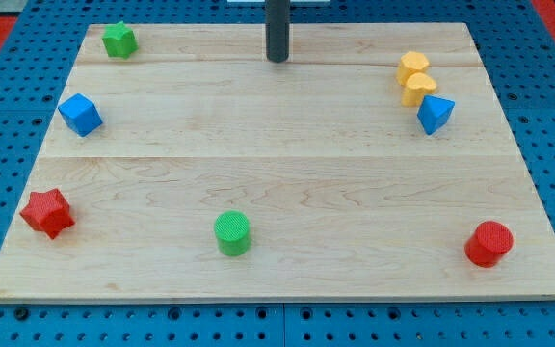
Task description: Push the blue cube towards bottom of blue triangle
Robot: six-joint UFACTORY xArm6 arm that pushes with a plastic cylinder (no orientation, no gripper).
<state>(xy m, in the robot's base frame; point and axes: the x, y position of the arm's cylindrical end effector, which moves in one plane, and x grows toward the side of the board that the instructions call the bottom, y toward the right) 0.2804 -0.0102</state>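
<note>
The blue cube (80, 114) sits near the board's left edge, in the upper half. The blue triangle (435, 114) sits near the right edge at about the same height, touching the lower of two yellow blocks (414, 78). My tip (277, 59) rests on the board at the view's top centre, far from both blue blocks, roughly midway between them and higher up.
A green star block (118, 40) sits at the top left corner. A red star block (47, 213) lies at the lower left, a green cylinder (232, 233) at bottom centre, a red cylinder (488, 243) at bottom right. The wooden board (287, 145) lies on a blue pegboard.
</note>
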